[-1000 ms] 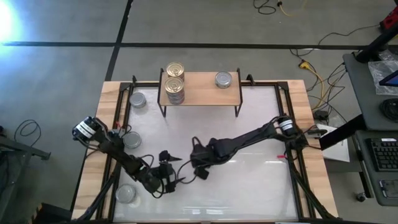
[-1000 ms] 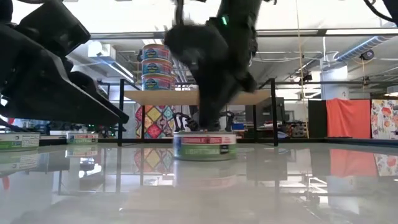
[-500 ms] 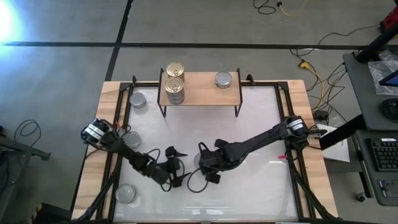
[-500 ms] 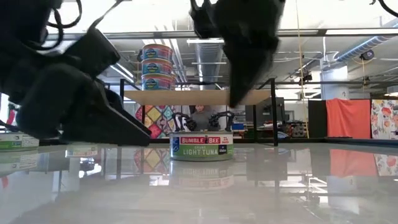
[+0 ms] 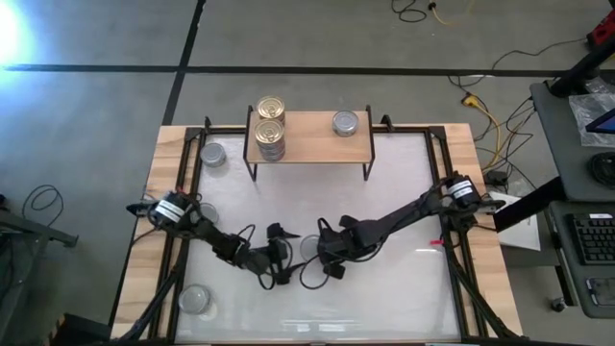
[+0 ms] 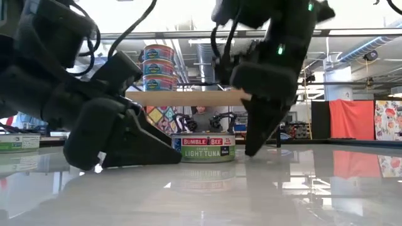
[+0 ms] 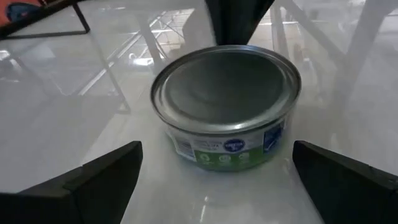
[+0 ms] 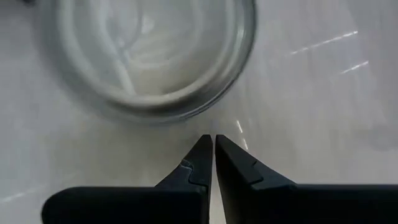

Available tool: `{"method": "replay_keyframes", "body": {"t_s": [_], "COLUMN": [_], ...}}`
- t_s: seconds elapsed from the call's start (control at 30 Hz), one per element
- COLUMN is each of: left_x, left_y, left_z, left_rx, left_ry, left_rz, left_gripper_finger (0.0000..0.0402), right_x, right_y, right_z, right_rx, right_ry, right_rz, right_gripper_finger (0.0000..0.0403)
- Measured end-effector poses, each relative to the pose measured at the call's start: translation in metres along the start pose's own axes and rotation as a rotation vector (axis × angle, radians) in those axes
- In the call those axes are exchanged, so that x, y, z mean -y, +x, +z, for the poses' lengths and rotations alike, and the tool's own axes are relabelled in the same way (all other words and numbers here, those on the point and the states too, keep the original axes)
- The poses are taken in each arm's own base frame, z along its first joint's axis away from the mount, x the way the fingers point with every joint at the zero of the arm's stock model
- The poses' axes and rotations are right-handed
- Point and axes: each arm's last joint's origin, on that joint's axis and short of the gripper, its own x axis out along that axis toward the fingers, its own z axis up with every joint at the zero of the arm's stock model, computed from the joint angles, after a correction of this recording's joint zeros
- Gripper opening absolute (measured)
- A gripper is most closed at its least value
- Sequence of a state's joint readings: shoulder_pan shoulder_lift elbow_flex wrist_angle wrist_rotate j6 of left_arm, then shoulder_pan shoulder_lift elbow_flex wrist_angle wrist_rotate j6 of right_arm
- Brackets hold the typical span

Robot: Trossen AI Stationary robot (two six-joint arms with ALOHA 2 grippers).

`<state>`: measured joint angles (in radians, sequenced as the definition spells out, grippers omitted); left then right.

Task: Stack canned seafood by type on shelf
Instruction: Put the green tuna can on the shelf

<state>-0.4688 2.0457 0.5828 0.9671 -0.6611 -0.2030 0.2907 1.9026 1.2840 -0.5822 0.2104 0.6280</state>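
A: Why was the left gripper (image 7: 214, 171) spread wide around the silver-lidded tin (image 7: 225, 102) mid-table?

B: Probably to grasp it; the right gripper (image 8: 213, 152), pinched shut, stood just beside, perhaps steadying. The shelf (image 5: 309, 140) behind held the stacks.

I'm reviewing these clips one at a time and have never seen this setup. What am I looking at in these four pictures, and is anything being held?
Two dark robot arms work at a white table. One picture looks straight down, one looks level across the tabletop, and two come from cameras on the arms' wrists. At mid-table stands a silver-lidded tuna tin. The left end effector is open, one finger on each side of the tin, not gripping it. The right end effector is shut, its tip beside the tin. Nothing is held. At the back, a small wooden shelf carries a stack of gold-lidded tins and one silver tin. More tins lie at the table's left side.
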Motion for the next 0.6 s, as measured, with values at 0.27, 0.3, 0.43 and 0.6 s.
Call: {"method": "replay_keyframes", "body": {"t_s": [0.27,0.3,0.43,0.6], "left_x": [0.002,0.002,0.002,0.002], "left_y": [0.013,0.015,0.019,0.022], "left_z": [0.003,0.004,0.007,0.01], "left_rx": [-0.009,-0.011,-0.012,-0.007], "left_ry": [-0.013,-0.026,-0.05,-0.056], "left_rz": [-0.031,-0.041,-0.041,-0.04], "left_gripper_finger": [0.04,0.04,0.04,0.04], "right_x": [0.013,0.013,0.015,0.016], "right_y": [0.014,0.015,0.016,0.017], "right_z": [0.009,0.01,0.015,0.015], "right_rx": [0.069,0.077,0.103,0.104], "right_ry": [0.016,0.016,0.027,0.031], "right_rz": [0.038,0.041,0.053,0.052], "right_gripper_finger": [0.0013,0.0013,0.0013,0.0013]}}
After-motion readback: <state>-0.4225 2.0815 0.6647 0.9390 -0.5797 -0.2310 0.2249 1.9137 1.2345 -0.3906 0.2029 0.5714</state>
